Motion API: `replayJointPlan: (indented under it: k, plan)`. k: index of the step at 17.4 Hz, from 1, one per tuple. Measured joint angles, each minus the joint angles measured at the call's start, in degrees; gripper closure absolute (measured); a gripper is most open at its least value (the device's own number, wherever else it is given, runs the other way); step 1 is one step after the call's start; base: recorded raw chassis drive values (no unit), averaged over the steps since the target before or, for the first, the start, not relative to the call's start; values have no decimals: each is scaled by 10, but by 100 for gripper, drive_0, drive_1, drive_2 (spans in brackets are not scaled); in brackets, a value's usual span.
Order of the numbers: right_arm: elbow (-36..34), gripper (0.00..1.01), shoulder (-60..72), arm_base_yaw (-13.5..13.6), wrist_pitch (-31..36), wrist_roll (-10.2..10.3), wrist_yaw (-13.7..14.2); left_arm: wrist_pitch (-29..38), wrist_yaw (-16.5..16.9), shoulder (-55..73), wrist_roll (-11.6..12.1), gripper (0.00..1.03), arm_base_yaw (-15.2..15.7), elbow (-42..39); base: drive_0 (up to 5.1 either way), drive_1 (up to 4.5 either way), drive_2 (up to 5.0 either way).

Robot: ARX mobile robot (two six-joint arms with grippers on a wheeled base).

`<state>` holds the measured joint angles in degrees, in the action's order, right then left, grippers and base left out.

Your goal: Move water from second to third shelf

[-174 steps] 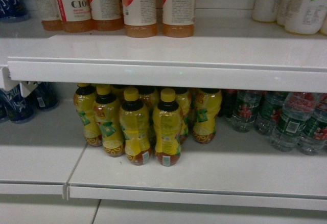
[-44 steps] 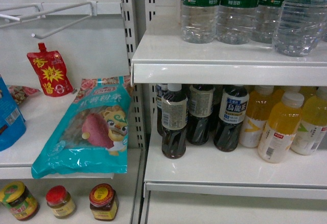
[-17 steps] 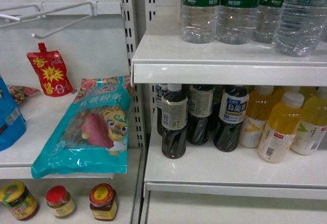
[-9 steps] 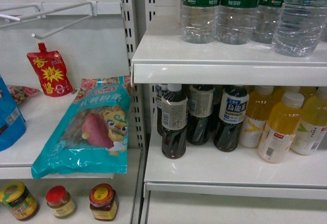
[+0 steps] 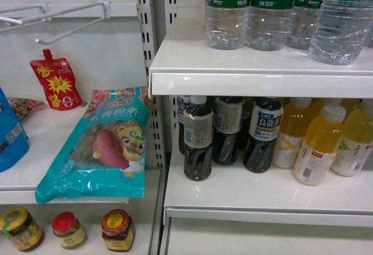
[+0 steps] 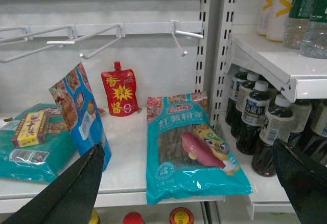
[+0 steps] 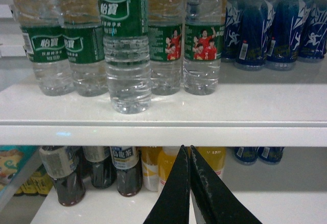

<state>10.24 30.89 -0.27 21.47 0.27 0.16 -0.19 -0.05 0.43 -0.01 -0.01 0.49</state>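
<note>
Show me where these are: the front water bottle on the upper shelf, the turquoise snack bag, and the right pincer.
front water bottle (image 7: 126, 55), right wrist view, on its ribbed clear body under the green label.
turquoise snack bag (image 5: 102, 144), head view, on the middle of its printed front.
right pincer (image 7: 189, 155), right wrist view, where its closed dark tips meet.

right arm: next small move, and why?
Probably open the right claw and raise it toward the front water bottle. In the right wrist view its fingers sit closed together, below the shelf edge, in front of the yellow juice bottles. That bottle stands forward of its row, so it looks easiest to reach.
</note>
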Motion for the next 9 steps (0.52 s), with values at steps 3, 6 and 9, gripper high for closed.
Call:
replayJointPlan:
  k: [3,6,9]
  plan:
    - [-39,99,-41,0,-17,-1,0,0,0,0,0,5,0,0,0,0,0]
    - [-60,99,-87,0,-35,-1,0,0,0,0,0,5,0,0,0,0,0]
    - [-73,99,-127,0,-62,-1,0,0,0,0,0,5,0,0,0,0,0]
